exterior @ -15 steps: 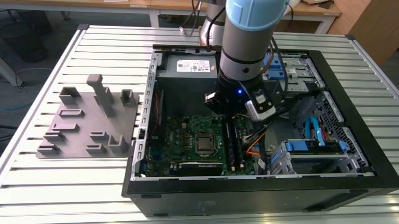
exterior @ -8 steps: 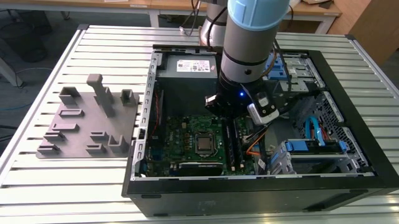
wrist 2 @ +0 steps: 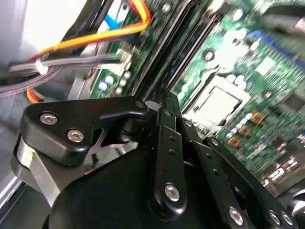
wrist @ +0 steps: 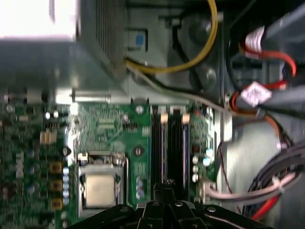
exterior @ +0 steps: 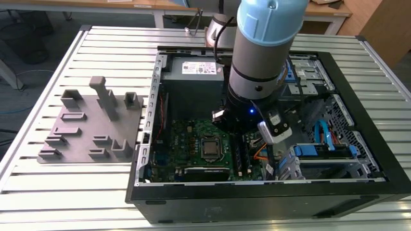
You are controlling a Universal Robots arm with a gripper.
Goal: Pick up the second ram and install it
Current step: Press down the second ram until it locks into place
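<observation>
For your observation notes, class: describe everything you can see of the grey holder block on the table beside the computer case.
The grey holder block looks like matte moulded plastic. It has a flat, roughly square base plate carrying one tall post, a few shorter posts and several low slotted brackets, all the same grey. It lies flat on the slatted metal table, at the exterior view's left of the open computer case. One edge sits close beside the case wall, and I cannot tell whether they touch.

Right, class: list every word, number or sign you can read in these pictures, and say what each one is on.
"DELL" on the motherboard can be read.
White label on the power supply: print too small to read.
White cable tag in the first wrist view: blurred, unreadable.
Other motherboard markings: too small to read.
</observation>
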